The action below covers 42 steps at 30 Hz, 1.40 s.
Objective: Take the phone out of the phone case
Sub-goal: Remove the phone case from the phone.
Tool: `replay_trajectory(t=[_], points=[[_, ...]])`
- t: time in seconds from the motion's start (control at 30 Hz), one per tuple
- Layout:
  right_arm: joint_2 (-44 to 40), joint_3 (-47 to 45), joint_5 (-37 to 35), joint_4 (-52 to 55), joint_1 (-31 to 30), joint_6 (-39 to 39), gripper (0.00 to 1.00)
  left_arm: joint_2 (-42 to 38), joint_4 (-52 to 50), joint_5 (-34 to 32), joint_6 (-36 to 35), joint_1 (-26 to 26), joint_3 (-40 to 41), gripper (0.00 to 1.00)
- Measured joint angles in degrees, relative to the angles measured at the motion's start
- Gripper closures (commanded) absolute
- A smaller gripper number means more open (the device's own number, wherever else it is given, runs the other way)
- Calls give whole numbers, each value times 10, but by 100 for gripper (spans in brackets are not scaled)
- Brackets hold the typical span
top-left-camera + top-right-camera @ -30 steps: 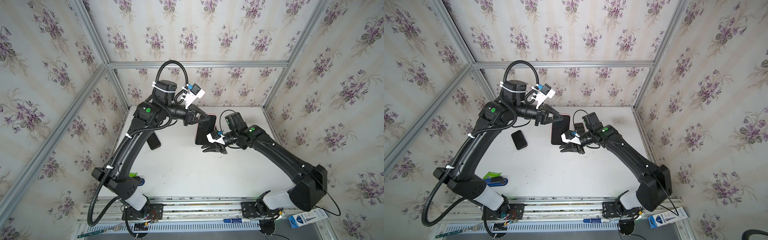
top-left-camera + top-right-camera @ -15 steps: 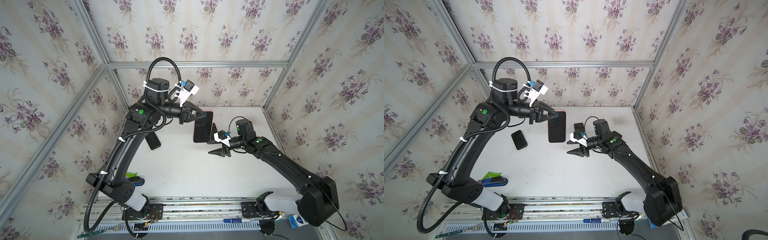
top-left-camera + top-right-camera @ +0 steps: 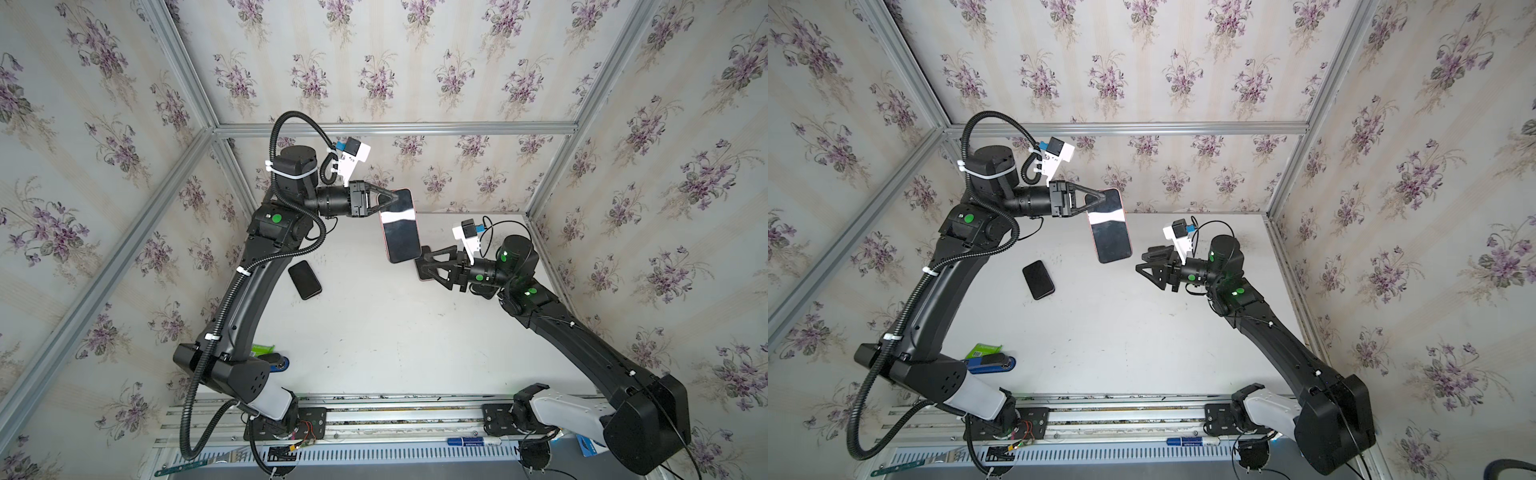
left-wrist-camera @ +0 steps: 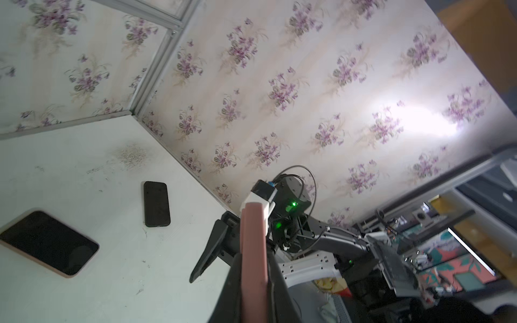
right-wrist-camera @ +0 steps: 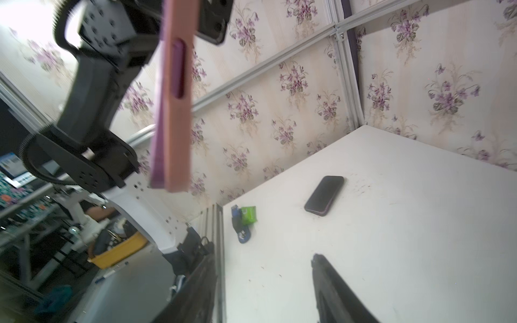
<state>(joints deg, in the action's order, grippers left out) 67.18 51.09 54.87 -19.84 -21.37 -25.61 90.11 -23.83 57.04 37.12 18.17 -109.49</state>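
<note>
Nearest the rail, a blue-and-black stapler (image 3: 992, 363) and a flat green packet (image 3: 984, 348) sat untouched on the scuffed white table (image 3: 1121, 332), with a small black round-cornered handset (image 3: 1038, 279) lying flat further in. Beyond them was the right gripper (image 3: 1142, 262), which a second earlier had been nipped in at the lower end of the lifted phone. It had since sprung its black angular jaws apart and drawn back, empty and clear of the phone. The left gripper (image 3: 390, 195) had meanwhile carried the glossy dark-screened phone (image 3: 1109, 230) higher and remained clenched on its upper end, so that it hung upright in the air above the back of the table. The phone appeared to be still inside its matte salmon-pink phone case (image 5: 177, 134), whose smooth rounded edge showed a purple button through a slot in the right wrist view. A purple strip ran along one lip, and whether that side had begun to lift could not be told. The extraction looked unfinished, the release more likely a pause for a fresh hold. Behind, violet-sprigged wallpaper (image 3: 1183, 75) in ribbed aluminium framing (image 3: 1125, 126) closed the scene.
</note>
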Motion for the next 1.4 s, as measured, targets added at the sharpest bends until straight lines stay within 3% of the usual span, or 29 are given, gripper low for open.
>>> replay_trajectory(t=[0.2, 0.47, 0.77, 1.4], points=[[26, 17, -16, -69, -3, -168, 43, 0, 73, -19, 145, -10, 55, 100], [53, 9, -35, -158, -12, -281, 43, 6, 124, -16, 214, -13, 56, 100], [52, -13, -34, -234, -17, -320, 38, 9, 146, -17, 235, -16, 63, 100], [89, -5, -25, -308, -29, -362, 38, 14, 175, -20, 243, -17, 67, 100]])
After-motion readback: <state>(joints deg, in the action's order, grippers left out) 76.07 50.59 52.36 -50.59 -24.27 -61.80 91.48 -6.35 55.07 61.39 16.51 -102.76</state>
